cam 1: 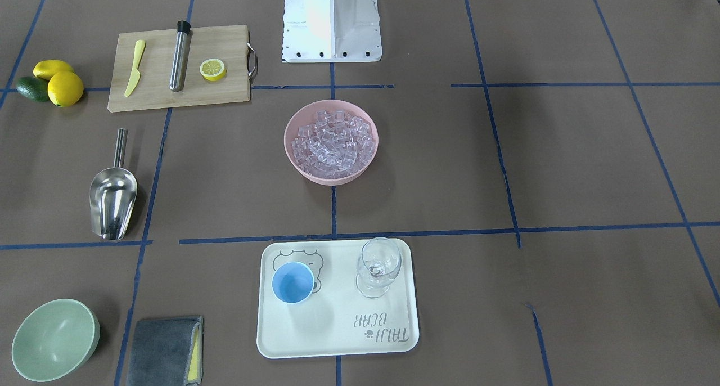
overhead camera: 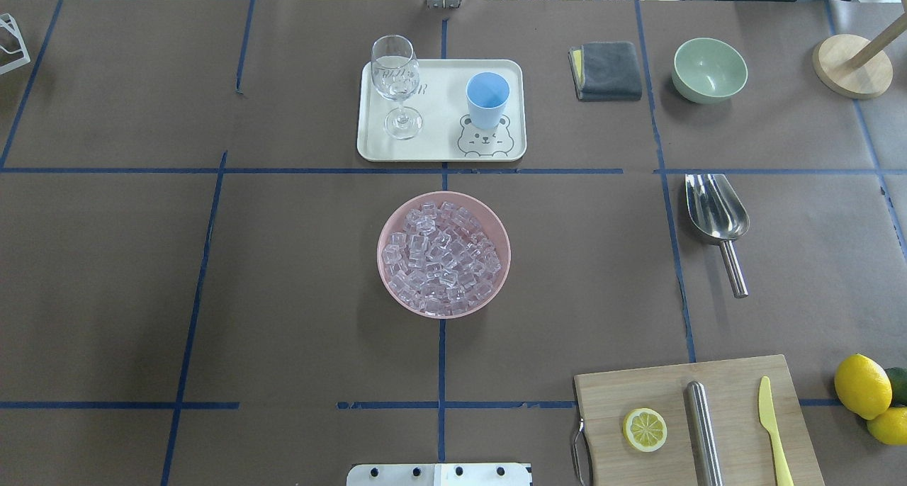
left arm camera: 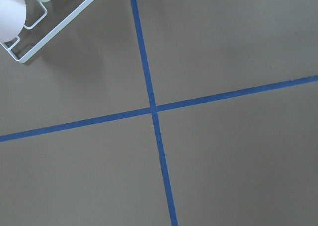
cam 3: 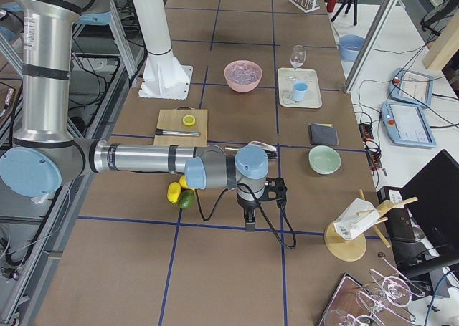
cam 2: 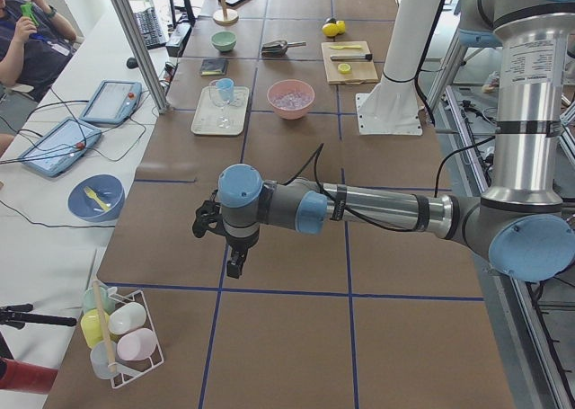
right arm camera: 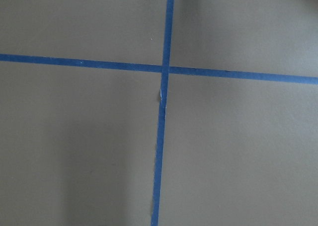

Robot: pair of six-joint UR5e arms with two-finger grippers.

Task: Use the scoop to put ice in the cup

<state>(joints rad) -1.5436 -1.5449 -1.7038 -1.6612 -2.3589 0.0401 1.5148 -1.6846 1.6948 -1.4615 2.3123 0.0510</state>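
Observation:
The ice (cam 1: 332,141) fills a pink bowl (overhead camera: 388,224) at the table's middle. The light-blue cup (cam 1: 292,283) stands upright and empty on a cream tray (overhead camera: 439,149), beside a clear stemmed glass (overhead camera: 395,75). The steel scoop (overhead camera: 717,210) lies flat on the table on the robot's right, apart from everything. My left gripper (cam 2: 235,265) hangs over bare table far to the left; my right gripper (cam 3: 249,222) hangs over bare table far to the right. Both show only in the side views, so I cannot tell if they are open or shut. Neither holds anything I can see.
A cutting board (overhead camera: 737,394) holds a lemon half, a steel cylinder and a yellow knife. Lemons (overhead camera: 861,385), a pale green bowl (overhead camera: 708,69) and a grey cloth (overhead camera: 608,69) lie on the robot's right. A wire rack of cups (cam 2: 121,333) stands near the left gripper.

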